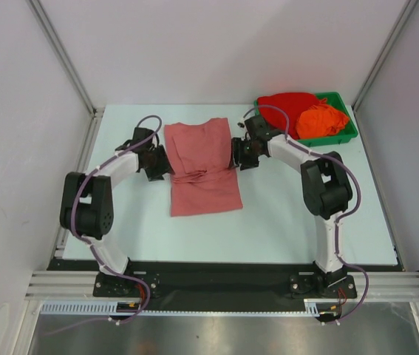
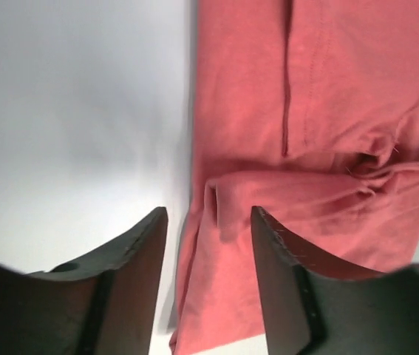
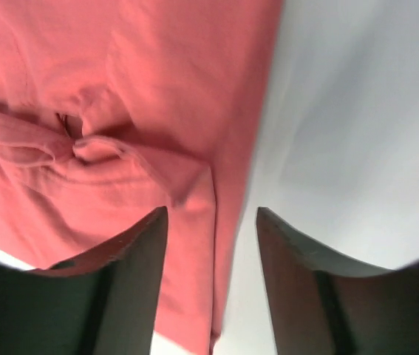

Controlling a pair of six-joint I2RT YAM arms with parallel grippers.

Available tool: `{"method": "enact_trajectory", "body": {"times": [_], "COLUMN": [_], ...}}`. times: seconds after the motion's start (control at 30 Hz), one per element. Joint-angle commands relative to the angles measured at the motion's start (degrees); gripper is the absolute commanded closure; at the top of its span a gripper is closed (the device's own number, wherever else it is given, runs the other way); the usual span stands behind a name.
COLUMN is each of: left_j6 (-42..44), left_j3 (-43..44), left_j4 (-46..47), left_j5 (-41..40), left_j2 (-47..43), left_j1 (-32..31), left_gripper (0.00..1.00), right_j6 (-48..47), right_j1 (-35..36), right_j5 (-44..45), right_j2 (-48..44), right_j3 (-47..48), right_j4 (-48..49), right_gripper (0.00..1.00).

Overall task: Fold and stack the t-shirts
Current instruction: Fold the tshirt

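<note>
The salmon t-shirt (image 1: 202, 166) lies flat in the middle of the table, its sleeves folded inward into a long panel. My left gripper (image 1: 161, 164) hovers at the shirt's left edge, and its open fingers (image 2: 209, 214) straddle the hem of the salmon cloth (image 2: 327, 111) without pinching it. On the opposite edge my right gripper (image 1: 237, 155) stands open too (image 3: 213, 214), above the border of the cloth (image 3: 142, 89). A bright red t-shirt (image 1: 287, 107) and an orange t-shirt (image 1: 320, 122) lie crumpled in the tray.
A green tray (image 1: 346, 137) sits at the back right corner of the table and holds the two crumpled shirts. White walls with metal rails close in the table on the left, right and back.
</note>
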Motion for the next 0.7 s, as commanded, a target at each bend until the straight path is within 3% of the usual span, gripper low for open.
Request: {"method": "enact_trajectory", "body": {"times": [0.0,0.13,0.33,0.43,0.67], "left_j6": [1.58,-0.26,-4.13,-4.92,-5.19], "left_j3": [-2.72,-9.21,-14.51,-13.64,-8.36], "left_j4": [1.28,3.83,9.88,11.39,12.71], "left_j5": [-5.64,0.6,4.21,4.3,0.79], "left_j2": [-12.33,-17.61,-15.35,-10.96,-3.13], "left_j1": [-2.38,-7.12,-11.61,-12.76,-13.11], "left_gripper": [0.44,0.57,0.75,0.77,0.77], "right_j6": [-2.46,-0.98,1.58,2.37,2.54], "right_j1": [2.28,7.56,12.84,13.9,13.81], "right_j5": [6.55,9.44,10.94,12.18,15.08], "right_j2": [-9.72,-12.64,-10.29,-8.52,-2.55], "right_j3": [-1.15,-5.45,-7.75,-7.66,-5.38], "right_j4": [-2.46,-2.73,1.66,4.37,8.43], "right_gripper": [0.41,0.45,0.62,0.67,0.65]}}
